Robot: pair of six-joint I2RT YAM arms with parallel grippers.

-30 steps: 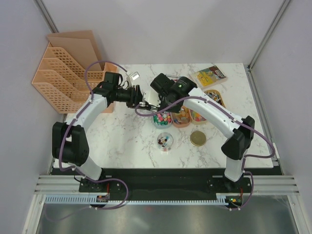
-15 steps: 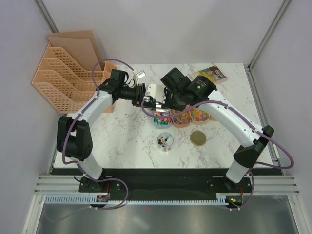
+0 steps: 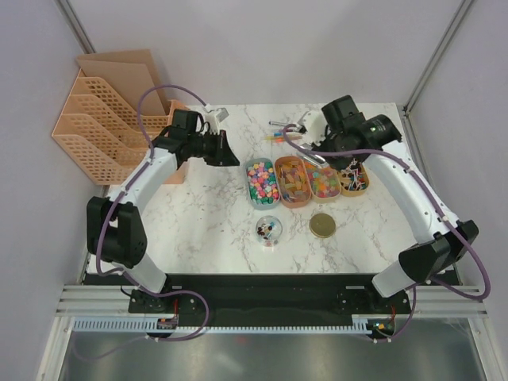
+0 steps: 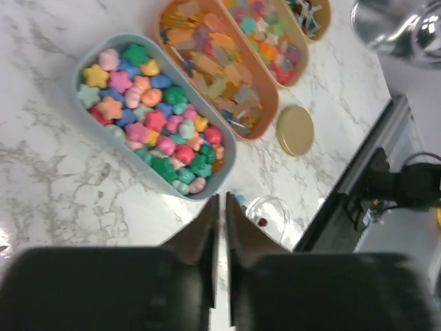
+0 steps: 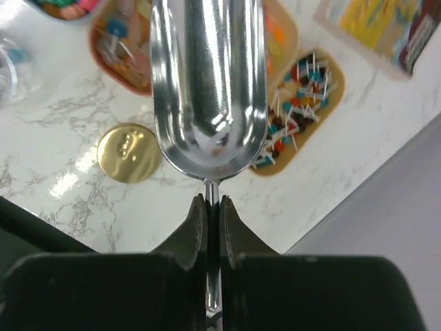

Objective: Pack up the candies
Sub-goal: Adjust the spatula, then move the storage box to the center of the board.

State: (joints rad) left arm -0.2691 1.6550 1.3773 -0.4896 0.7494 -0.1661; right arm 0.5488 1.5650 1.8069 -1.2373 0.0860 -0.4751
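We're working over the marble counter [image 3: 198,230], with a peach file rack [image 3: 95,127] sitting at its far left corner. Four oval trays [image 3: 295,205] are lying side by side mid-counter, toward the far edge. We're seeing the candies [image 4: 155,117] filling them, with stars in the blue one and lollipops in the rightmost. Right fingers [image 5: 207,210] are clamping a steel scoop [image 5: 209,83] by its handle near the far right corner. Left fingers [image 4: 216,214] are sitting almost closed, gripping nothing. A gold lid [image 3: 322,225] and a small clear jar [image 3: 269,230] are resting closer to the near edge.
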